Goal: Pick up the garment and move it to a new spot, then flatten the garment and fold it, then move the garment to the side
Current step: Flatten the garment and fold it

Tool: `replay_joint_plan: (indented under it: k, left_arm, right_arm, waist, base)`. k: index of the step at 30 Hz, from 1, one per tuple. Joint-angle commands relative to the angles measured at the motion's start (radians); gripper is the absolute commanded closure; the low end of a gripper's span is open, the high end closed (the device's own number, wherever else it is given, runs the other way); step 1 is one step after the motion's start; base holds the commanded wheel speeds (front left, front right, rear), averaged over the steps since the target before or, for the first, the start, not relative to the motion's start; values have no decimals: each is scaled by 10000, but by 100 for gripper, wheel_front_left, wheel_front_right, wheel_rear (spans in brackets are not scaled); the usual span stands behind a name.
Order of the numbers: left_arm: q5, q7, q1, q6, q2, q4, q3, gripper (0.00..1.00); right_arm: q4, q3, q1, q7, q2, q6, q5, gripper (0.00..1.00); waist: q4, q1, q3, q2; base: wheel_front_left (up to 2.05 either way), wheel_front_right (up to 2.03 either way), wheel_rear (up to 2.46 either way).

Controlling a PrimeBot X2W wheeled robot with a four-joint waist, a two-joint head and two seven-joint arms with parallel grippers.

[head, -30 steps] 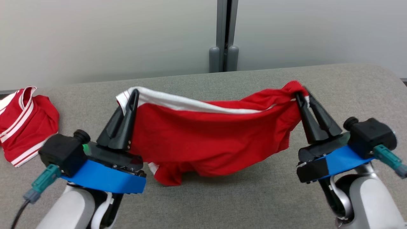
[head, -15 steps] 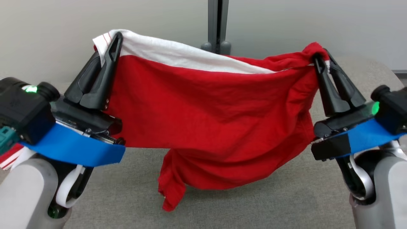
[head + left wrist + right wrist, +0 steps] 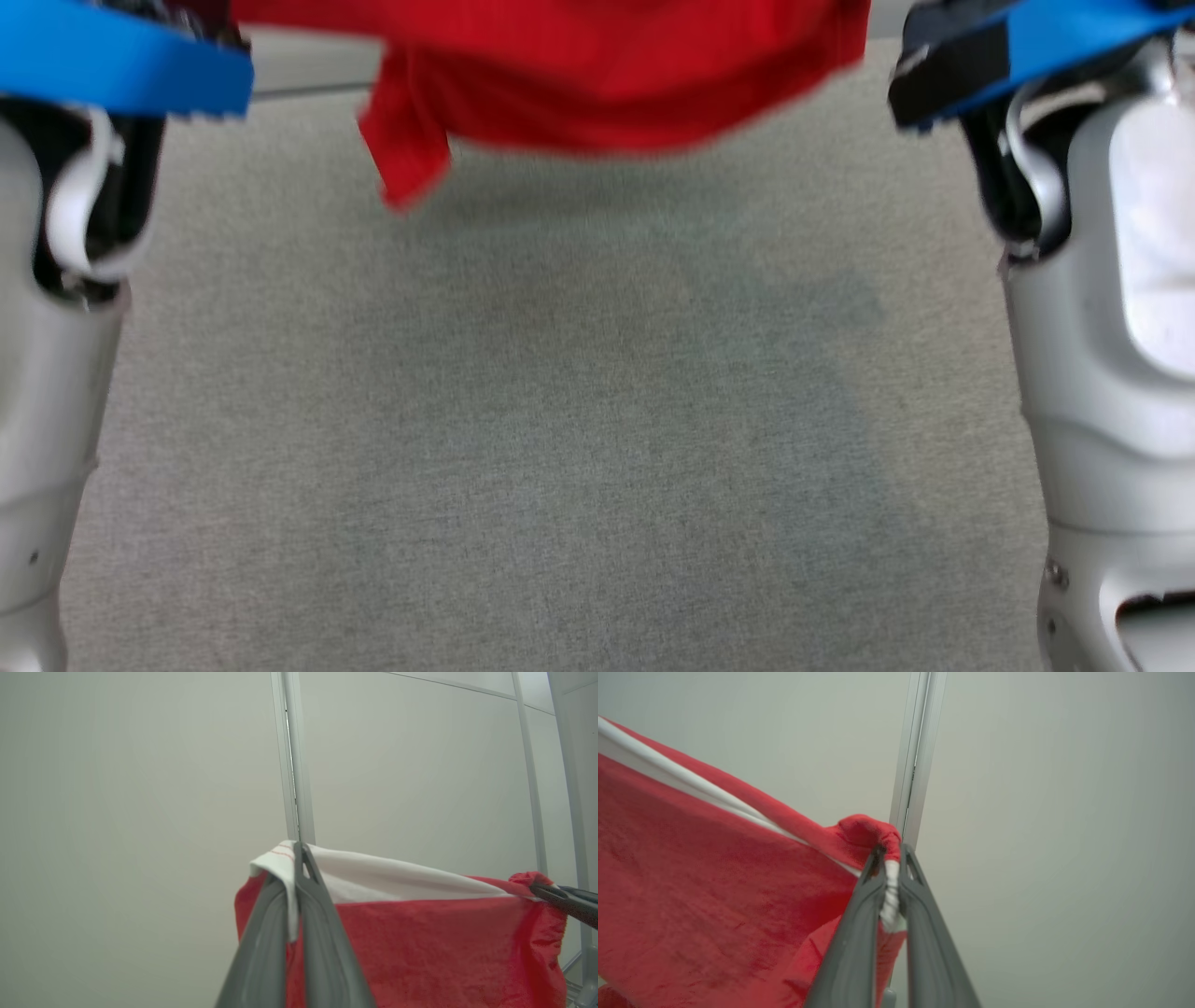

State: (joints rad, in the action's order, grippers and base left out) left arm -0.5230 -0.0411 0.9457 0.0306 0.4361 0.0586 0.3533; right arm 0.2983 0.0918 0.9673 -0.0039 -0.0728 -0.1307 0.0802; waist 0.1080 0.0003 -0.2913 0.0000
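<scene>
The garment point(image 3: 597, 84) is red with a white band along its top edge. It hangs stretched between my two grippers, and its blurred lower hem and one dangling corner are above the grey table point(image 3: 560, 420). In the left wrist view my left gripper point(image 3: 299, 851) is shut on the white-banded corner of the garment point(image 3: 444, 947). My right gripper point(image 3: 560, 898) pinches the far corner. In the right wrist view my right gripper point(image 3: 892, 858) is shut on a bunched red and white corner of the garment point(image 3: 714, 872).
My pale forearms stand at the left point(image 3: 56, 373) and right point(image 3: 1102, 327) sides of the head view, over the grey fabric table. A pale wall with a vertical metal post point(image 3: 294, 765) is behind the raised garment.
Both arms have lifted the garment from sagging onto the table to hanging clear above it. The head view has shifted, so the fingers now lie above its top edge.
</scene>
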Motion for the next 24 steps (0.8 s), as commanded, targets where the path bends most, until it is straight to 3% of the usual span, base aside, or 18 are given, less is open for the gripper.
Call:
replay_joint_plan:
  k: [1, 6, 13, 19, 24]
  left_arm:
    - [67, -201, 355, 95, -124, 291, -16, 100]
    - [36, -866, 970, 304, -641, 1494, 162, 100]
    - [-119, -1805, -179, 638, -1025, 2635, 649, 100]
    - [-281, -2192, -1558, 748, -1174, 2120, 534, 100]
    - [-233, -2247, -2972, 706, -1365, 889, -4, 100]
  right_arm:
    - [390, -140, 354, -327, 66, -1, -260, 100]
    - [2002, -429, 1118, -1486, 217, -1, -1016, 100]
    - [3788, 197, 391, -2401, 204, -1, -765, 100]
    - [3491, 353, -645, -2606, 211, -1, -631, 100]
    - [2145, 340, -1943, -2619, 213, -1, -325, 100]
  waist:
    - [-220, -3, -392, 0]
    - [-358, -3, -1372, 0]
    - [-496, -3, -2013, 0]
    - [-478, -3, -2016, 0]
    - [-538, -3, -1765, 0]
  base:
    - [0, 0, 0]
    - [0, 0, 0]
    - [0, 0, 0]
    - [0, 0, 0]
    - [0, 0, 0]
